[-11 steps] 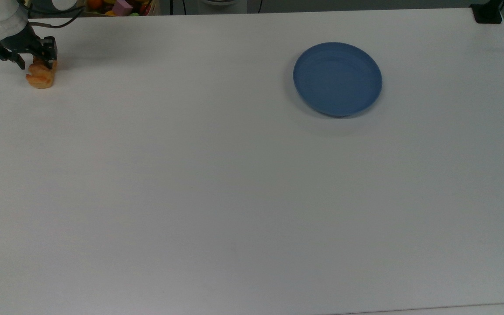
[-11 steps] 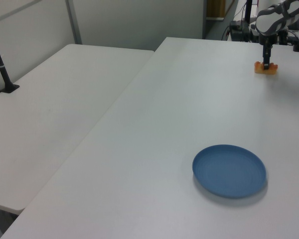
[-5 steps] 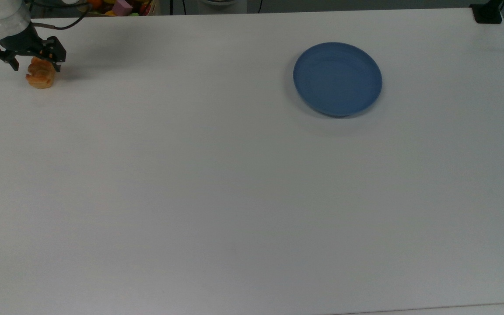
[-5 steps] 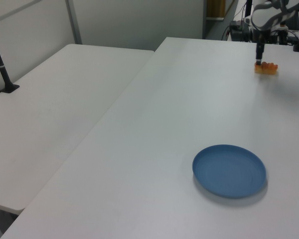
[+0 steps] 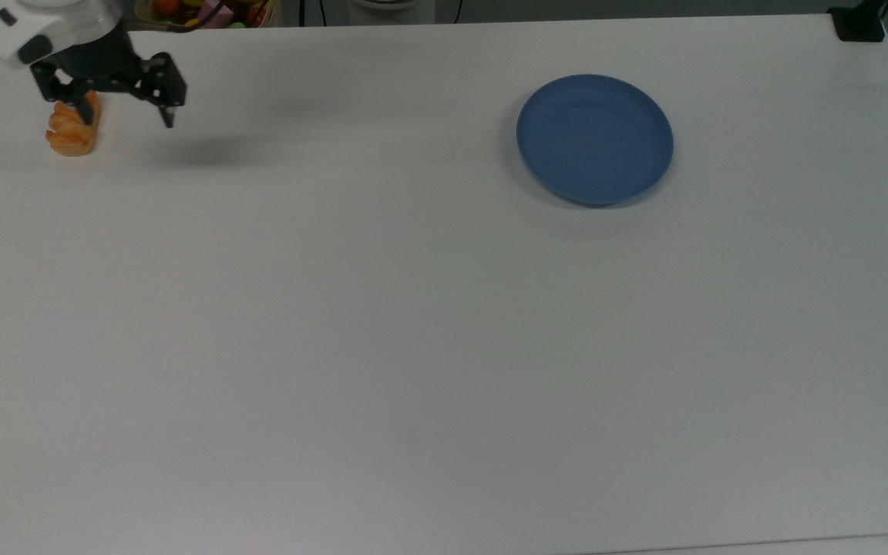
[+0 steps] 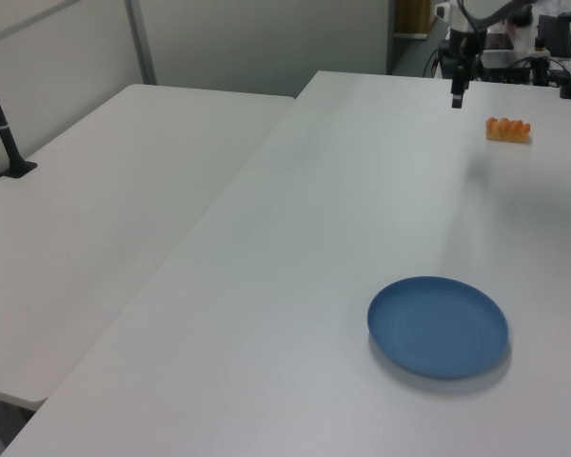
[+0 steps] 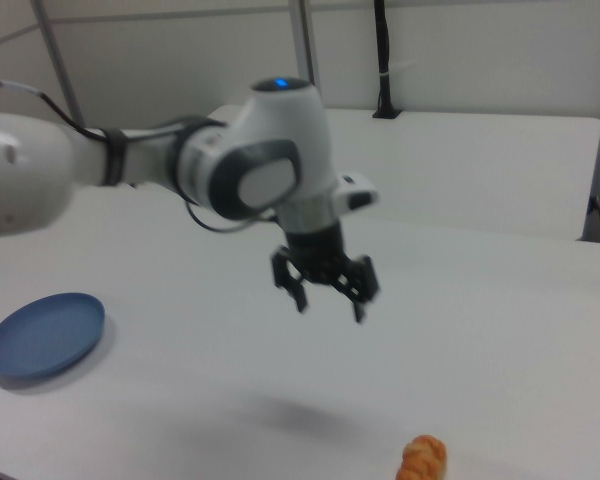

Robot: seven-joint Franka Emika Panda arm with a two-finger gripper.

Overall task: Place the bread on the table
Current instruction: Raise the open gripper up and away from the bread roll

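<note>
Overhead, bread (image 5: 71,132): lay on the table (image 5: 413,324) at the top view's far left, nothing gripping it.
Gripper (image 7: 329,297): hung in the air above the table, fingers spread wide, pinching nothing, apart from the bread (image 7: 422,460).
Blue plate (image 5: 594,139): sat well apart toward the top view's right, bare.
Left view: bread (image 6: 508,129) at far right, gripper (image 6: 457,92) just left of it.

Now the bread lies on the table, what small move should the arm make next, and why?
Probably just pull the gripper a little further up and away. The bread rests alone on the white table, far from the blue plate, and the open fingers hang in the air, touching nothing, so the job looks finished.
</note>
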